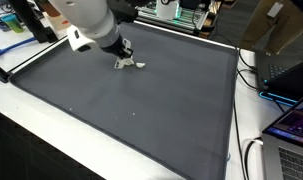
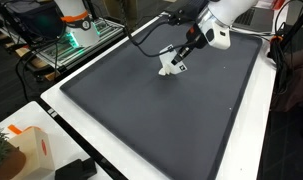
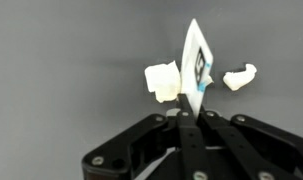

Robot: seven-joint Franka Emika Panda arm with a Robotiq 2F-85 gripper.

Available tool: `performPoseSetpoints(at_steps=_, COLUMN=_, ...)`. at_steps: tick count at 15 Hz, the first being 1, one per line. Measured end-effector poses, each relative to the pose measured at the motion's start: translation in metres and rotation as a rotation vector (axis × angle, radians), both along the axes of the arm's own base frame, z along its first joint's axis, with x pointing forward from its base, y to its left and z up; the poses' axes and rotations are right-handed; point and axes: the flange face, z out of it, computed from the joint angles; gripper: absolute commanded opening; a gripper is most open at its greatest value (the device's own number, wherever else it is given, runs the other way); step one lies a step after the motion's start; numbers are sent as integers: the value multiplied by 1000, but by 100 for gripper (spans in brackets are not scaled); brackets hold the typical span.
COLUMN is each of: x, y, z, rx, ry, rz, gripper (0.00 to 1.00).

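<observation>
The gripper [image 3: 187,112] has its jaws closed tight on the upper edge of a thin white card [image 3: 197,60]. The card hangs upright from the jaws, just above the mat at its far side. One white lump [image 3: 163,82] lies just left of the card and a smaller lump [image 3: 239,76] to its right. The dark grey mat [image 1: 141,110] covers a white table [image 1: 249,105], and a laptop [image 1: 291,135] is open at the right. The card's blue print is too blurred to read.

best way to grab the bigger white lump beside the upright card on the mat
Probably pinch the bigger white lump across its blocky sides, straight down from above: it lies low on the mat, beside the card the tool is shut on.
</observation>
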Motion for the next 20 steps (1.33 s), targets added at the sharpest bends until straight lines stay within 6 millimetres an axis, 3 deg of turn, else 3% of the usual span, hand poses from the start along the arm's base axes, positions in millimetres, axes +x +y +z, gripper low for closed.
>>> performPoseSetpoints(at_steps=5, x=-16, y=-27, z=9, rx=109, ry=-121, rz=-20, gripper=1)
performPoseSetpoints(at_steps=8, x=-24, y=-33, z=20, rx=210, ry=-253, rz=-35, gripper=1)
performPoseSetpoints(at_steps=12, x=-39, y=-20, z=57, rx=305, ry=-403, rz=-7, gripper=1)
performPoseSetpoints(at_steps=17, x=-85, y=7, z=122, rx=360, ry=-457, rz=132, gripper=4)
performPoseSetpoints(at_steps=20, x=-101, y=11, z=135, rx=360, ry=-464, rz=156, gripper=1)
